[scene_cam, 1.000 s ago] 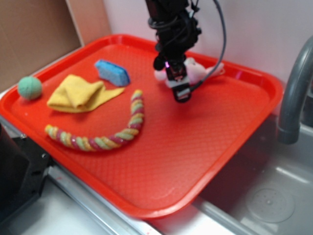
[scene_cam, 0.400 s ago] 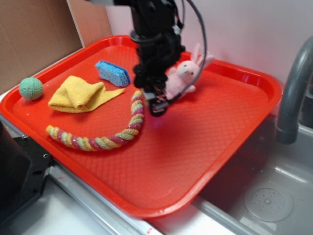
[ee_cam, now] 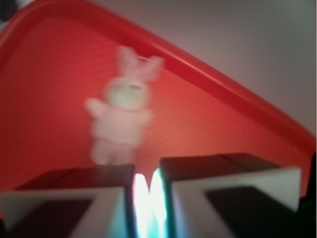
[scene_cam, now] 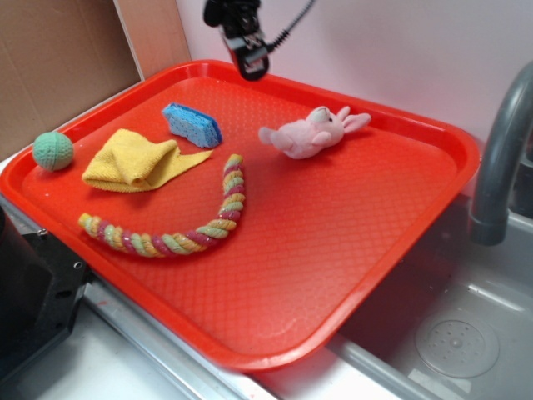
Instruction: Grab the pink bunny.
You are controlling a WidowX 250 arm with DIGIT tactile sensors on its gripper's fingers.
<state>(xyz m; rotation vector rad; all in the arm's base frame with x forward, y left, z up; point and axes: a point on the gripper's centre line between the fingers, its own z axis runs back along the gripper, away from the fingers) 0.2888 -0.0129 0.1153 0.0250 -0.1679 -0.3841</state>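
In the exterior view, the small pale-pink plush bunny (scene_cam: 306, 135) lay on its back on the far half of the red plastic tray (scene_cam: 275, 242), ears pointing toward the back rim, free of any grip. The black gripper (scene_cam: 252, 63) hung high above the tray's back edge, well apart from the toy. A blue sponge (scene_cam: 191, 123), a folded yellow cloth (scene_cam: 133, 158), a green knitted ball (scene_cam: 52, 150) and a twisted pink-yellow-green rope toy (scene_cam: 187, 227) shared the tray, all clear of the bunny; the rope's upper end lay nearest to it.

In the wrist view, blurred, the bunny (ee_cam: 121, 119) appeared ahead of the jaws, just beyond their tips. The jaws stood pressed nearly together, only a thin bright slit between them, pinching nothing.

The grasp itself did not look begun or had no hold: this seemed an approach stage. The next move would call for spreading the jaws, lowering over the bunny's body, and closing on the soft torso rather than an ear.
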